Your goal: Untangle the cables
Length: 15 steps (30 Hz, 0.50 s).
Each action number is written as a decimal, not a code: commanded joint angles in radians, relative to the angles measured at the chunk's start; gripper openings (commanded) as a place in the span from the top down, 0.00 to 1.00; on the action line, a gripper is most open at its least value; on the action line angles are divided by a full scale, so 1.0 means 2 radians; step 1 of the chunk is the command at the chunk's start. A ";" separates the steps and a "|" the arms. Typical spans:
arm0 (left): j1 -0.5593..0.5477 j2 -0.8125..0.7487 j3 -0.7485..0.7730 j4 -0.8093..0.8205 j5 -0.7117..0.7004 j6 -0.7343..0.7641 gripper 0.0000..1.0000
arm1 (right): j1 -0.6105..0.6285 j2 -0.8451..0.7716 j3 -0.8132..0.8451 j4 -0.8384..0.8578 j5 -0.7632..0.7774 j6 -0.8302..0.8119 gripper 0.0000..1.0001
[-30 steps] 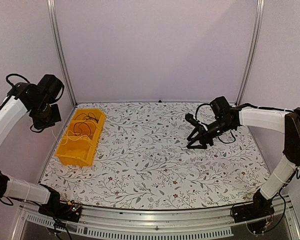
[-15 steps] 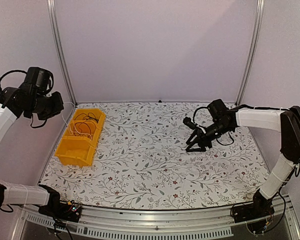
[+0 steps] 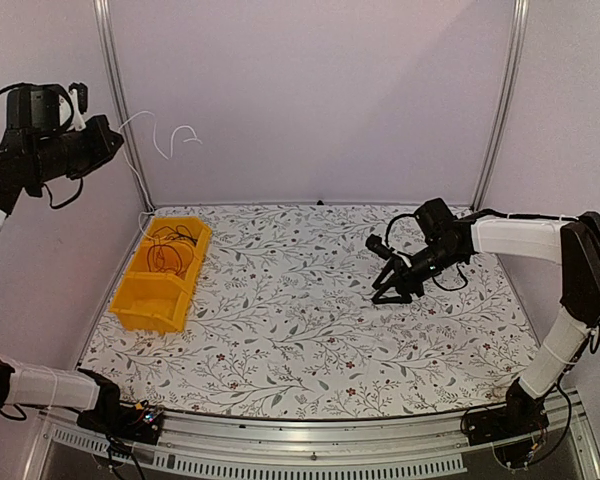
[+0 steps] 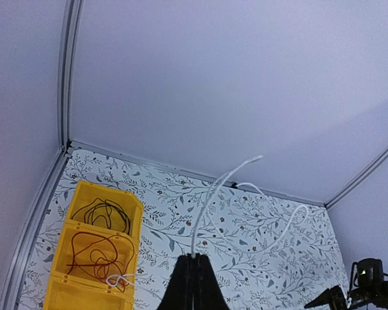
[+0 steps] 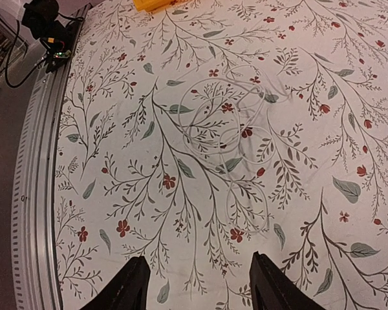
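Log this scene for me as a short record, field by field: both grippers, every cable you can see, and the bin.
left gripper: shut on white cable, high above the table
right gripper: open, holding nothing, low over the table
yellow bin: left side of the table
black cable: bin's far compartment
red cable: compartment next to it
pale cable loops: flat on the table, ahead of the right gripper

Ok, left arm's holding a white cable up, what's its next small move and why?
Probably release the white cable into the yellow bin: the left gripper is shut on it, its ends free; a red cable and a black cable lie there.
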 commanded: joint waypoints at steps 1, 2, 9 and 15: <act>0.003 0.012 -0.008 -0.003 0.007 0.016 1.00 | 0.003 0.006 0.004 -0.005 0.005 -0.007 0.43; 0.004 0.011 -0.013 -0.006 0.003 0.016 1.00 | 0.003 0.006 0.004 -0.005 0.005 -0.007 0.43; 0.004 0.030 -0.054 -0.097 -0.069 0.004 1.00 | 0.003 0.008 0.004 -0.006 0.004 -0.008 0.43; 0.004 0.023 -0.088 -0.145 -0.102 -0.013 1.00 | 0.003 0.014 0.003 -0.007 0.006 -0.010 0.43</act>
